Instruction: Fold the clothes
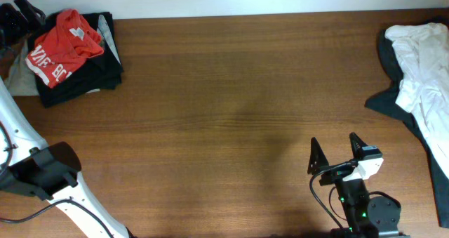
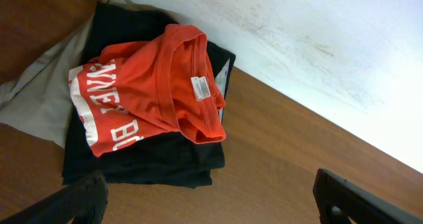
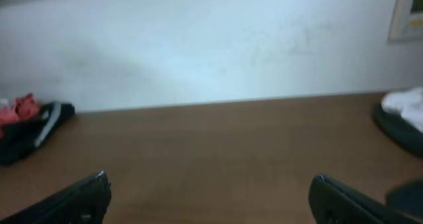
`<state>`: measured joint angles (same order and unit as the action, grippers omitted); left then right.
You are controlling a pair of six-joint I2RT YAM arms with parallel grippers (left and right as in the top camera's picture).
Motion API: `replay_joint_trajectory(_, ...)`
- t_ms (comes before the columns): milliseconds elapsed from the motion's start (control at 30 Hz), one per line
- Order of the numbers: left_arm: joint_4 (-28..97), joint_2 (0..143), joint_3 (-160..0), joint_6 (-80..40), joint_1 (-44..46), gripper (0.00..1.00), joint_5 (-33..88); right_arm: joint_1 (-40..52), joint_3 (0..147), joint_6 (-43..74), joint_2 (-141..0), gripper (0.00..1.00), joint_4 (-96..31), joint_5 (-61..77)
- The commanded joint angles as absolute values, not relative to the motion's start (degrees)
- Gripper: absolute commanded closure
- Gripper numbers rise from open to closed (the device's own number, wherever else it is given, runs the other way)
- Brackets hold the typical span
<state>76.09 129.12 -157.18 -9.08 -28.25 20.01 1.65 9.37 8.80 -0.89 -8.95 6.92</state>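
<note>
1. The left gripper [image 2: 210,187], spread wide and empty, hovers by the orange-red T-shirt [image 1: 66,45], which lies rumpled on the black stack [image 1: 91,73]. A careless sweep could topple it.
2. The right gripper [image 1: 334,143], equally open and empty, might pinch the far-right white garment [image 1: 421,55] and dark garment [image 1: 389,101] together.

orange-red T-shirt [image 2: 142,85], white lettering [image 2: 109,115], perhaps navy garment [image 1: 384,101]

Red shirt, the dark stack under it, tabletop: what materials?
Red shirt: soft knit, likely cotton jersey; ribbed collar, sewn neck label, limp folds, matte. Dark stack: matte black fabric, folded flat; fibre unclear. Tabletop: brown wood grain, slight sheen; possibly laminate or veneer.
</note>
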Motion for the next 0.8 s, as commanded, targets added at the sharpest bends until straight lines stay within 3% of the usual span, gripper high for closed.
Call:
replay_joint_trajectory(0,76.0,129.4,-157.1,-9.0,-28.6,0.01,20.6,2.3,6.1,9.1,-0.2,0.01,-4.4,7.2)
replay_joint_trajectory(233,76.0,129.4,-157.1,-9.0,-28.6,0.01,20.6,2.3,0.3,9.5,-0.2,0.01,6.8,7.2)
replay_joint_trajectory(767,76.0,129.4,-157.1,-9.0,-28.6,0.01,20.6,2.2,0.3,9.3,-0.2,0.01,10.4,6.8)
